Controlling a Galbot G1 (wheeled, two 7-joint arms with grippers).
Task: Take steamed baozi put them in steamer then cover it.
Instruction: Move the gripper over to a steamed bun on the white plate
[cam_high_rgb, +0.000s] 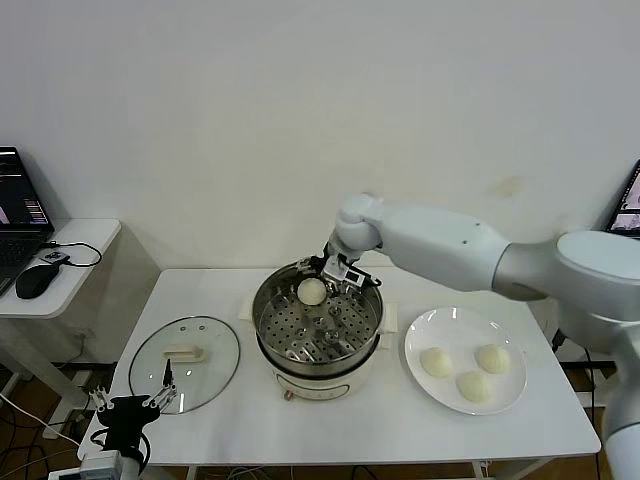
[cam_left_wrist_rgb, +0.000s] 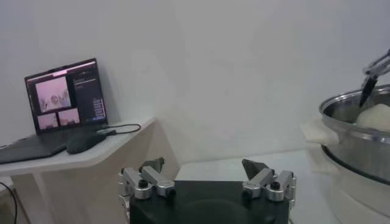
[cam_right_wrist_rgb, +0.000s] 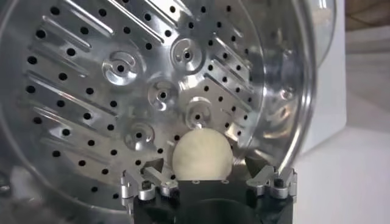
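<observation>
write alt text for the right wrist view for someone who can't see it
The right claw is open around a cream-white baozi on the perforated metal tray of the steamer, near the tray's edge. The shiny tray fills most of the picture, with a strip of white table beside it.

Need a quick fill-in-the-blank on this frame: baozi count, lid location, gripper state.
1. The white plate holds ____ baozi.
2. The right gripper is open around a baozi in the ____.
3. The cover lies on the table to the robot's ____ of the steamer.
4. The left gripper, parked by the table's edge, is ____.

Missing words: three; steamer; left; open
</observation>
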